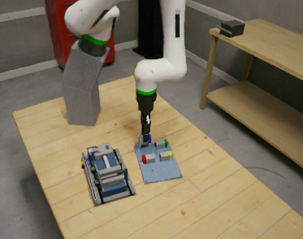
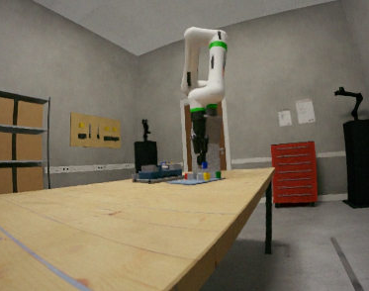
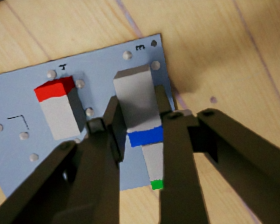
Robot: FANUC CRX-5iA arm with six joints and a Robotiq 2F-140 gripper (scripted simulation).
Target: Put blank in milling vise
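The black two-finger gripper [image 1: 145, 137] [image 2: 202, 157] [image 3: 140, 104] is pinching the small gray metal block with the blue end [image 1: 144, 141] [image 2: 204, 165] [image 3: 137, 97]. One finger is on each long side, and the blue end pokes out. The block looks lifted a little, up over the flat blue-gray plate [image 1: 162, 175] [image 2: 184, 182] [image 3: 98, 65]. So picking it up seems to be done.

Three more blocks sit on the plate. The gray block with the green end [image 1: 161, 144] [image 2: 218, 175] [image 3: 153, 161] is close to the held one. The gray block with the red end [image 1: 149, 158] [image 2: 188, 176] [image 3: 61, 112] and the gray block with the yellow end [image 1: 166, 156] [image 2: 207, 176] are there too. In the top view all three look like they are where they should be, so I think they just need to be left alone.

Beside the plate is the blue and gray milling vise [image 1: 110, 172] [image 2: 160, 173]. The blue-ended block is not in it yet. Most of the job is left: carry the block over, lay it on the two low bars, push its long side to the jaw with no hoses, push its plain end to the little stop rod, and let go. It could sink if it is let go too high.
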